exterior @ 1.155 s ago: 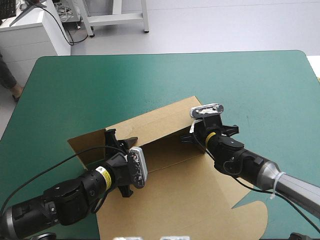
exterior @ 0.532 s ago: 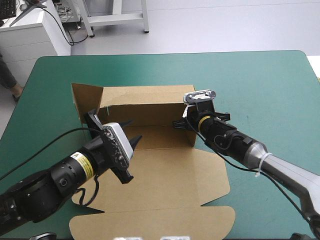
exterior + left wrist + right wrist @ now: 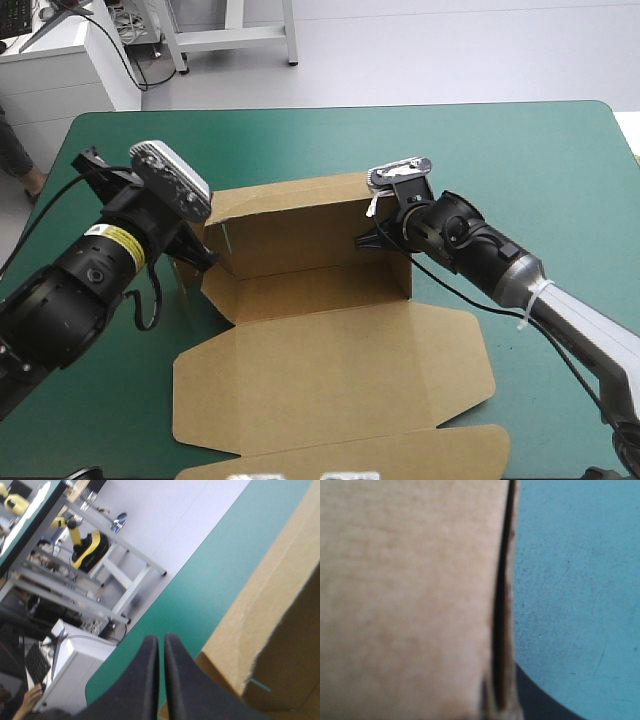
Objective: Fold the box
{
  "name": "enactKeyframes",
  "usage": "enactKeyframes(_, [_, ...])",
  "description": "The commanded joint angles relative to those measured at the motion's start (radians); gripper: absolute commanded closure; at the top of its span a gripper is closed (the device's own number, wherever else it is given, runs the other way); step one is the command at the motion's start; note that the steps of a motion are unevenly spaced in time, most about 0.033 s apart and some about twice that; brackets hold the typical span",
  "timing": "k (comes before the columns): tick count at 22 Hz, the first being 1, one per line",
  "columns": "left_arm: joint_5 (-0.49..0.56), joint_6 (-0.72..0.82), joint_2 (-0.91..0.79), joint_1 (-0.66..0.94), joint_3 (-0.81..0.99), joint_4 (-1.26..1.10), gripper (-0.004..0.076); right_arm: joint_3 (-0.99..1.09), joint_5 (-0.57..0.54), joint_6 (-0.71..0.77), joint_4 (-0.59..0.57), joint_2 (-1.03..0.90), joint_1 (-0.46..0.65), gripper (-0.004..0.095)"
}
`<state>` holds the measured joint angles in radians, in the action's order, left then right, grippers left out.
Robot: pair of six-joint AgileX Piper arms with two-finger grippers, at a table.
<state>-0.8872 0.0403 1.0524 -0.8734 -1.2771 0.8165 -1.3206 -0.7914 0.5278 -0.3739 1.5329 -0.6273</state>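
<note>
Swung outward since earlier, the left end effector is closed empty beside the box.
On the counter, its rear wall (raised) is pinched at one end by the right end effector, seemingly to hold it upright.

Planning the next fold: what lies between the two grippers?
The high view shows the raised back wall of the box between the left gripper and the right gripper.
</note>
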Motion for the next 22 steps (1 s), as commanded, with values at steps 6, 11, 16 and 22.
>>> enactKeyframes(6, [0.158,-0.245,0.027,0.709,-0.049,-0.775,0.0708,-0.219,-0.152,-0.381,0.36,-0.001,0.252,0.0927])
enactKeyframes(11, [0.15,-0.301,-0.05,0.918,0.101,-0.974,0.0727,-0.348,-0.267,-0.447,0.398,0.183,0.345,0.0927])
enactKeyframes(16, [0.221,-0.256,-0.249,0.918,0.422,-0.959,0.0732,-0.425,-0.277,-0.486,0.461,0.355,0.345,0.0927])
enactKeyframes(22, [0.269,-0.214,-0.451,0.918,0.64,-0.96,0.0732,-0.425,-0.289,-0.504,0.474,0.45,0.345,0.0927])
